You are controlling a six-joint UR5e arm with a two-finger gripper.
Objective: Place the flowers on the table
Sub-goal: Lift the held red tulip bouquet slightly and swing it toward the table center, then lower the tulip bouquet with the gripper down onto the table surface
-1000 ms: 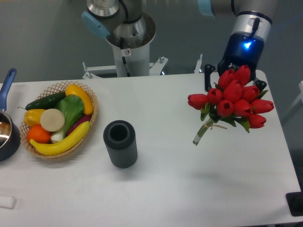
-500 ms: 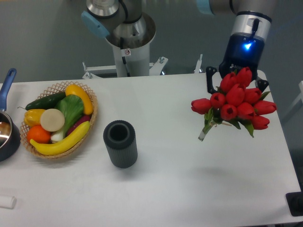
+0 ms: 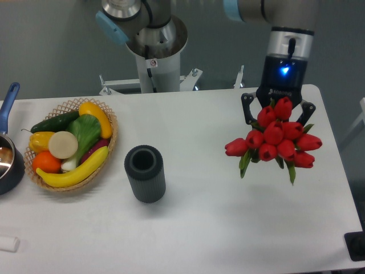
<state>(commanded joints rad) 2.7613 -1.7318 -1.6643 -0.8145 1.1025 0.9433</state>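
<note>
**Tulip bunch held above right side of table, not yet set down**

The flowers (image 3: 274, 138) are found at the right side of the table (image 3: 217, 222), carried beneath the gripper (image 3: 278, 108). The red heads are turned toward the camera, with one bloom projecting to the left and green leaves hanging below. The bunch is judged to be clear of the tabletop, since a faint shadow is seen on the white surface beneath and apart from it. The black fingers (image 3: 246, 108) are seen on either side of the topmost blooms; the bunch is taken to be clamped by its stems, though the contact itself is not shown.

For the step in hand, a slow descent is advised until the bunch is borne by the surface, with the release made only then, so that the blooms are not dropped or crushed. The bare area under and in front of the bunch is judged suitable. The dark ribbed cylinder (image 3: 145, 173) and the wicker basket (image 3: 108, 149) of fruit and vegetables stand well apart to the left and are not expected to interfere.

The stems are almost wholly hidden behind the heads. The height above the table cannot be fixed from this single view. A pan (image 3: 8, 154) is cut off at the left edge.
</note>
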